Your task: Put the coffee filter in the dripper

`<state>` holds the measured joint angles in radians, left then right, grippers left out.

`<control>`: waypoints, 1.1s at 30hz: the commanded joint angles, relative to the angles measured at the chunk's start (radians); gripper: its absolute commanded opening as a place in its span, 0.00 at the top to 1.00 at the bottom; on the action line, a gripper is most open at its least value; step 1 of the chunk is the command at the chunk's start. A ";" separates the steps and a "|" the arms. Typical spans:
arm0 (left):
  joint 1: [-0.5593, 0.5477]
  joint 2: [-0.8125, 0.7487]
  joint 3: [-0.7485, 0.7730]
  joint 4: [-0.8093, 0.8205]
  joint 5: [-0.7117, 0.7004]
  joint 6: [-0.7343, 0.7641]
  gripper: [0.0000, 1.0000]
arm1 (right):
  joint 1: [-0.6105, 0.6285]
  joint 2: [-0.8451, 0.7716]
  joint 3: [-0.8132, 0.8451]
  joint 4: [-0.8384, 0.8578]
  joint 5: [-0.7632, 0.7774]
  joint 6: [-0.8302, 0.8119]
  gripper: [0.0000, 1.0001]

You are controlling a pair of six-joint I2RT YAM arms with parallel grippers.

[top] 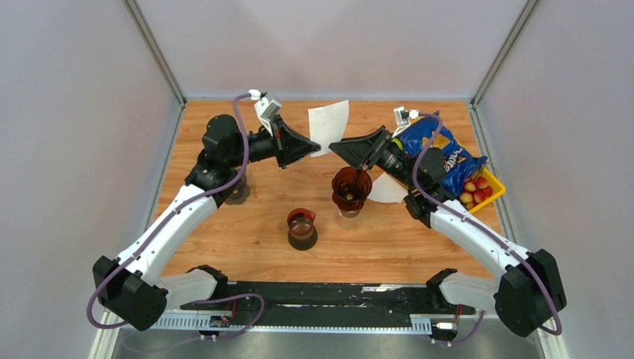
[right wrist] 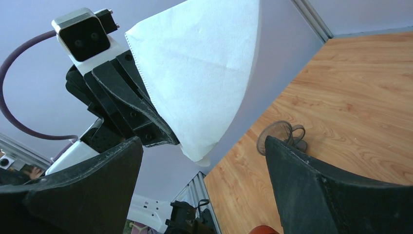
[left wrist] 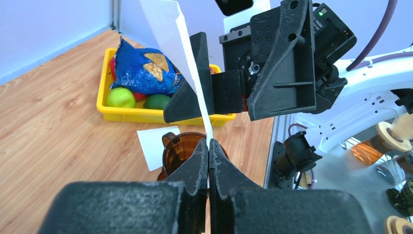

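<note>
Bench carries a yellow tray at its right edge, with a blue bag lying in it; left tool pinched tight on the lower corner of a white filter, which is held in the air over the far bench; right tool spread wide, facing that filter, contact not determinable; amber dripper stands below the right tool, apart from the held filter; spare filter lies flat beside the dripper.

No wording can be read anywhere. The blue snack bag at the right of the top view carries print, but it is too small and creased to make out.
</note>
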<state>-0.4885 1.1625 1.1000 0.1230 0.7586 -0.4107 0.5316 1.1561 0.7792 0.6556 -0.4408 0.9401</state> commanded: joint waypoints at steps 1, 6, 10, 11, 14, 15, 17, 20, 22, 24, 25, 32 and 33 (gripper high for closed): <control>-0.003 -0.029 -0.012 0.056 0.019 -0.024 1.00 | -0.001 0.012 0.056 0.121 -0.039 0.032 0.03; -0.003 -0.029 -0.023 0.047 -0.011 -0.028 1.00 | -0.001 0.025 0.066 0.140 -0.048 0.023 0.10; -0.002 -0.020 -0.038 0.060 -0.010 -0.044 1.00 | 0.000 0.045 0.070 0.184 -0.064 0.034 0.16; -0.003 -0.019 -0.041 0.061 -0.012 -0.048 1.00 | -0.001 0.051 0.073 0.193 -0.066 0.037 0.17; -0.002 -0.010 -0.041 0.051 -0.025 -0.051 1.00 | 0.001 0.065 0.081 0.202 -0.070 0.041 0.21; -0.002 -0.005 -0.039 0.047 -0.027 -0.051 1.00 | 0.001 0.068 0.083 0.202 -0.072 0.042 0.24; -0.003 -0.001 -0.039 0.034 -0.041 -0.053 1.00 | 0.001 0.071 0.086 0.202 -0.080 0.041 0.31; -0.004 0.002 -0.040 0.021 -0.082 -0.065 1.00 | 0.001 0.067 0.082 0.197 -0.082 0.036 0.33; -0.003 0.004 -0.040 0.018 -0.118 -0.082 1.00 | 0.001 0.063 0.078 0.191 -0.079 0.030 0.32; -0.002 0.007 -0.030 -0.002 -0.152 -0.094 1.00 | 0.001 0.062 0.079 0.193 -0.081 0.026 0.32; -0.002 0.008 -0.026 -0.015 -0.161 -0.096 1.00 | 0.001 0.062 0.080 0.194 -0.080 0.024 0.32; -0.003 -0.002 -0.040 -0.022 -0.218 -0.125 1.00 | 0.001 0.056 0.083 0.172 -0.056 -0.009 0.36; -0.003 -0.002 -0.041 -0.026 -0.223 -0.127 1.00 | 0.001 0.056 0.084 0.165 -0.049 -0.016 0.38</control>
<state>-0.4885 1.1675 1.0573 0.0967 0.5812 -0.5102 0.5316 1.2282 0.8200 0.7845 -0.5064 0.9627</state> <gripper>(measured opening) 0.009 0.655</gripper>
